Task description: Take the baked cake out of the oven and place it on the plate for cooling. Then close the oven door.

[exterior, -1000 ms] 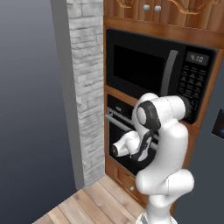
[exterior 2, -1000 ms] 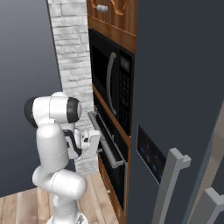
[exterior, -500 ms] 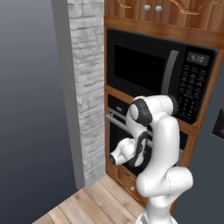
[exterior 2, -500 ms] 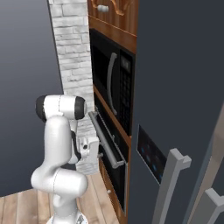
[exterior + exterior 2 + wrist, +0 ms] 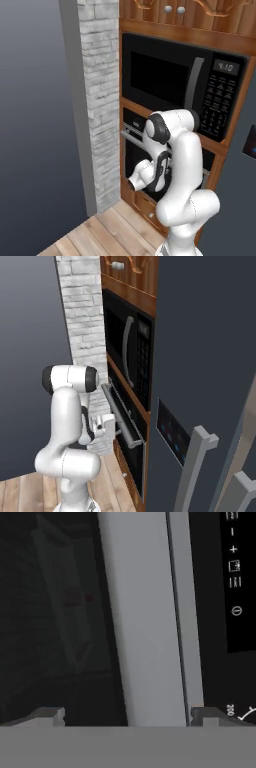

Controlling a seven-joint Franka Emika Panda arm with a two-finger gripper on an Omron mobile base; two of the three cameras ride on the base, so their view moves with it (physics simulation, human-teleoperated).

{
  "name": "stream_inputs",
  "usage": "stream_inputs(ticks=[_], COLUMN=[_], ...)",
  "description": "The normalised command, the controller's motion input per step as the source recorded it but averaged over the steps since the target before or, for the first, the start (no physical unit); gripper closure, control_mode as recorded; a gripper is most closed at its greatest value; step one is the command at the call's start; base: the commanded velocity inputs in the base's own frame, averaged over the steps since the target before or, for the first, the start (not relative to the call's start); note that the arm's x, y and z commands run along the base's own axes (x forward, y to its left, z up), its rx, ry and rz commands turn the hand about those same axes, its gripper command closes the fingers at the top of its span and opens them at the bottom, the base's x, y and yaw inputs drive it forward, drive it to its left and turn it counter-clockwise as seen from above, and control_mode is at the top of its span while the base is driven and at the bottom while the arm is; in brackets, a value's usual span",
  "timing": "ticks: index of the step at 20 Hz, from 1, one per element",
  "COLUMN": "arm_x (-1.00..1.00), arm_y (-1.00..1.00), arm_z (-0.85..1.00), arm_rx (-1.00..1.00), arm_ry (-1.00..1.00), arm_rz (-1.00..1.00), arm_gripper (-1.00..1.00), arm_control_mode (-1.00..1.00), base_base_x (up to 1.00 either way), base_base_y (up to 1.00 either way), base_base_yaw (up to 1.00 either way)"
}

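Note:
The black oven [image 5: 132, 120] sits in brown cabinetry under the microwave. Its oven door [image 5: 131, 161] carries a long silver bar handle [image 5: 123, 419] along the top edge. My gripper [image 5: 111, 424] is right up against that handle, at about its middle. In the hand view the gripper [image 5: 127, 714] is open. The silver bar [image 5: 150, 622] runs between the two fingertips [image 5: 50, 714], and the dark door glass shows to its left. I cannot tell whether the door stands fully shut. The cake and the plate are out of view.
The larger black microwave [image 5: 165, 80] with a keypad is directly above the oven. A white brick column [image 5: 100, 100] stands to the left of it. A tall dark fridge with grey handles [image 5: 195, 466] is close on the right. Wood floor [image 5: 100, 235] lies below.
The arm's elbow has swung to the left and the hand has sunk a little in front of the oven door. The jaws stay open and the handle has not moved.

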Motion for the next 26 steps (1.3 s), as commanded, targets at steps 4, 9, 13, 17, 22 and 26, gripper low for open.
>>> stream_inputs(ticks=[4, 9, 13, 17, 22, 26], arm_x=[0.0, 0.21, 0.21, -0.01, -0.12, -0.36], arm_y=[-0.46, -0.3, -0.01, 0.14, 0.49, 0.64], arm_z=[0.22, 0.01, -0.06, -0.37, -0.6, -0.77], arm_rx=[0.0, 0.0, 0.16, 0.24, 0.22, 0.2], arm_ry=[-0.19, -0.02, 0.27, 0.45, 0.43, 0.36], arm_rz=[0.0, 0.0, 0.05, 0.12, 0.13, 0.15], arm_gripper=[-1.0, 1.0, 1.0, 1.0, 1.0, 1.0], arm_control_mode=[-1.0, -1.0, -1.0, -1.0, -1.0, -1.0], base_base_x=[0.0, 0.0, 0.0, 0.0, 0.0, 0.0], base_base_y=[0.0, 0.0, 0.0, 0.0, 0.0, 0.0], base_base_yaw=[0.0, 0.0, 0.0, 0.0, 0.0, 0.0])
